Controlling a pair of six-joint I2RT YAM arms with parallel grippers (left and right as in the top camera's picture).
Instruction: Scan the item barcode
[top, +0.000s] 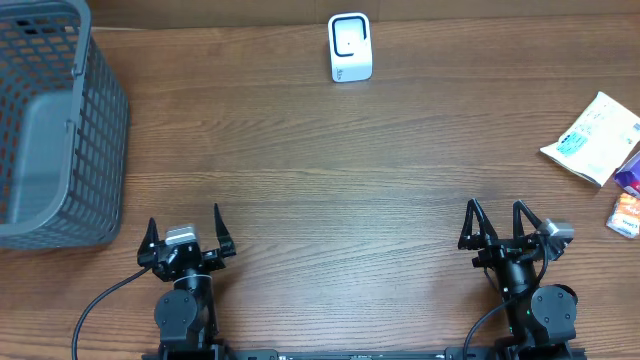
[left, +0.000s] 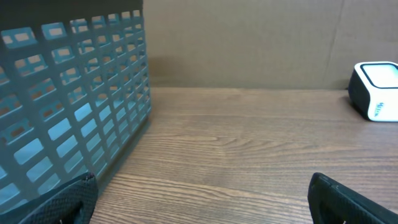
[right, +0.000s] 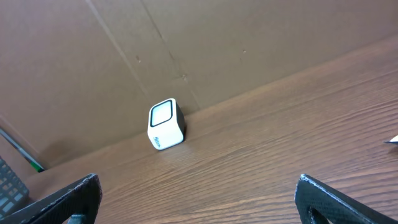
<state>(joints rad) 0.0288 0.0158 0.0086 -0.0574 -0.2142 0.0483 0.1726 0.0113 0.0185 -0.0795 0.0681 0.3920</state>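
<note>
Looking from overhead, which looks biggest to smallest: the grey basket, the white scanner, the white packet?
1. grey basket, by far, though partly cropped by the frame.
2. white packet.
3. white scanner, somewhat smaller than the packet.

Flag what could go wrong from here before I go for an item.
1. The small packs at the far right are partly out of the overhead view, so a grasp by the open right pincer may be misjudged.
2. The white packet lies flat; its barcode may face down, away from the scanner.

surface: wood-grain table (top: 320, 180) | backdrop: brown cardboard wall (right: 186, 37) along far edge | light: even
</note>
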